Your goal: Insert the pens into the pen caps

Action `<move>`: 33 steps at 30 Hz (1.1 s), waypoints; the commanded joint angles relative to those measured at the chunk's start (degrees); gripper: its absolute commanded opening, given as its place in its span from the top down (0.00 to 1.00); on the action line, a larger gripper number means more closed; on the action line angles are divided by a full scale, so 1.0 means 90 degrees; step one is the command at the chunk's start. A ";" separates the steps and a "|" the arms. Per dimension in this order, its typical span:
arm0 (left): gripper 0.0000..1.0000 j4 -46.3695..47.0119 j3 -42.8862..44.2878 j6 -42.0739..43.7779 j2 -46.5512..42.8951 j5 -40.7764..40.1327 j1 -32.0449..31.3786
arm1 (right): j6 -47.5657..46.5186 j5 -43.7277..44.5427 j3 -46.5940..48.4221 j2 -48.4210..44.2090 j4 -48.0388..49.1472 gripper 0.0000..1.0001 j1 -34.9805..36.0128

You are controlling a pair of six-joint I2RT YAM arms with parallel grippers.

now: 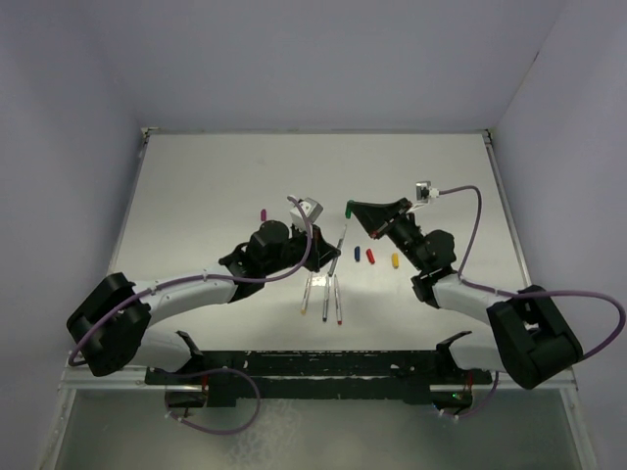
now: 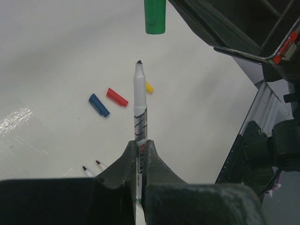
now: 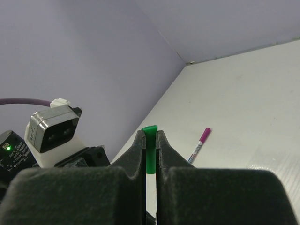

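**Green plastic close to the tip, not yet joined**

Pinched firmly in the left gripper (image 2: 140, 146): one thin white pen (image 2: 139, 93), taken low on the barrel, most of its length standing out beyond the fingertips, dark tip forward. Squeezed in the right gripper (image 3: 150, 140): the green cap (image 3: 150, 130), most of it showing past the fingers, hanging just beyond the pen tip and slightly to one side, not touching it. Lying further out on the table (image 2: 56, 56): blue cap (image 2: 99, 104), red cap (image 2: 116, 97), yellow cap (image 2: 149, 87). Probably light, stiff and smooth, both pieces; likely to slip or pivot under a push. Better to grip nearer the tip, and to take the cap across its middle, open end free
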 commanded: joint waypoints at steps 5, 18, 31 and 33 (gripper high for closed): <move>1.00 0.0474 0.0120 -0.0012 -0.0292 -0.0055 0.0021 | 0.0057 -0.0151 0.0012 0.0146 0.0589 1.00 0.0050; 1.00 0.0481 0.0139 0.0020 -0.0296 -0.0137 0.0019 | 0.0101 -0.0199 0.0043 0.0306 0.0723 1.00 0.0050; 1.00 0.0456 0.0156 0.0008 -0.0243 -0.0161 0.0019 | 0.0236 -0.0225 -0.0002 0.0420 0.0974 1.00 0.0050; 1.00 0.0450 0.0159 0.0017 -0.0248 -0.0171 0.0019 | 0.0265 -0.0259 -0.0005 0.0458 0.1002 1.00 0.0050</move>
